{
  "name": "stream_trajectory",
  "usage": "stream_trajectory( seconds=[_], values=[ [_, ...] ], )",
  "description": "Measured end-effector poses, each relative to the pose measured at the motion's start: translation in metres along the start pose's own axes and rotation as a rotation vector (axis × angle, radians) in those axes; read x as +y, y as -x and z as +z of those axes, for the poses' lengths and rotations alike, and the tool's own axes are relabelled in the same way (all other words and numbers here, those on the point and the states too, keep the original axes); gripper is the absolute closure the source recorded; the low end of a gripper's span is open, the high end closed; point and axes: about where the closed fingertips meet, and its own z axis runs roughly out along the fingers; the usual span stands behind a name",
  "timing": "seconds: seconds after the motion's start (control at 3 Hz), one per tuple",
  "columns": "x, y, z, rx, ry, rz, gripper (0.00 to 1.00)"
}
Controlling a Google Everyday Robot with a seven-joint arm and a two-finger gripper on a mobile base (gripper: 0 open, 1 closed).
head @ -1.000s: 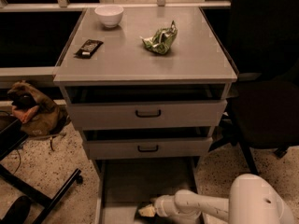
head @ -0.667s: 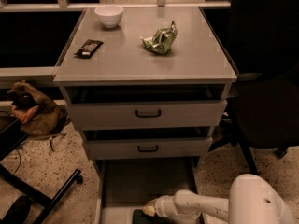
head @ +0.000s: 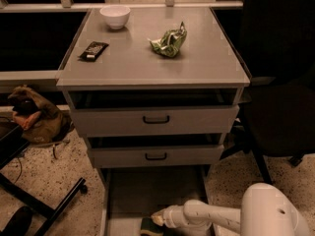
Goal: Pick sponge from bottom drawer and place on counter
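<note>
The bottom drawer (head: pixel 147 191) is pulled out, and its flat grey floor shows below the two upper drawers. The sponge (head: pixel 146 226), dark green with a yellowish edge, lies at the drawer's front, at the bottom edge of the camera view. My gripper (head: pixel 158 219) reaches in from the right on a white arm (head: pixel 211 215), and its tip is right at the sponge, low in the drawer. Whether it touches the sponge is not visible. The counter (head: pixel 147 68) is the light grey cabinet top above.
On the counter are a white bowl (head: pixel 115 15), a black wrapped bar (head: pixel 93 50) and a crumpled green foil bag (head: pixel 169 42). Two upper drawers (head: pixel 156 119) stand slightly open. A black chair (head: pixel 280 107) is at the right, and a brown bag (head: pixel 34 117) and chair legs (head: pixel 44 205) at the left.
My gripper has stayed in the same place at the drawer front. The sponge's dark green top now shows beside the tip, where a yellowish patch showed before.
</note>
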Motion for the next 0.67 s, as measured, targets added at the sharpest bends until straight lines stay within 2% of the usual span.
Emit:
stream_trajectory(
  seconds=[0.67],
  values=[
    [0.0,0.0,0.0,0.0,0.0,0.0,0.38]
  ],
)
